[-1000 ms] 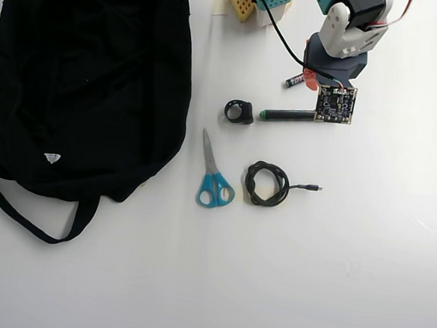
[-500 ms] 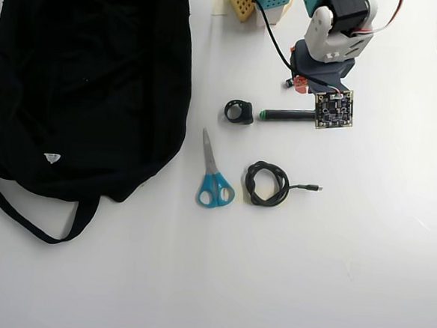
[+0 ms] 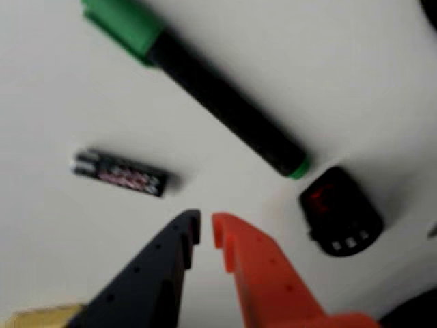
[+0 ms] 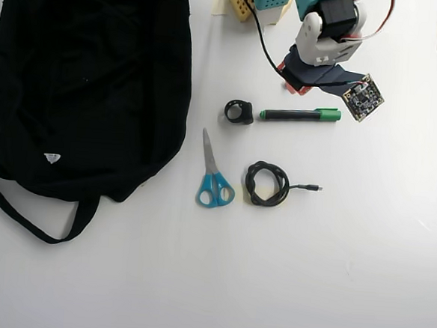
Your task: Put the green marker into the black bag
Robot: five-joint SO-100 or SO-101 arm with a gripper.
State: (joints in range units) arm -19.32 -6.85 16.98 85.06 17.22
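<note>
So the gripper (image 3: 206, 231) is basically closed in the wrist view, just a thin slit between the black finger and the orange one, and it's got nothing in it. It's hanging over bare white table (image 4: 362, 257). Just past the tips there's a little black battery (image 3: 120, 173) lying flat off to the left, and a small black ring-shaped gadget (image 3: 340, 212) to the right. Beyond those, the green marker (image 3: 198, 80) runs diagonally across the wrist view, green cap up top left, green tail end lower right, not touching the gripper at all.

From the overhead view the marker (image 4: 300, 114) lies flat right below the arm, cap pointing right, with the ring gadget (image 4: 239, 111) just beside its left end. Further down there are blue-handled scissors (image 4: 214, 176) and a coiled black cable (image 4: 268, 184). The black bag (image 4: 82, 79) sits way over on the left, well apart from the marker.
</note>
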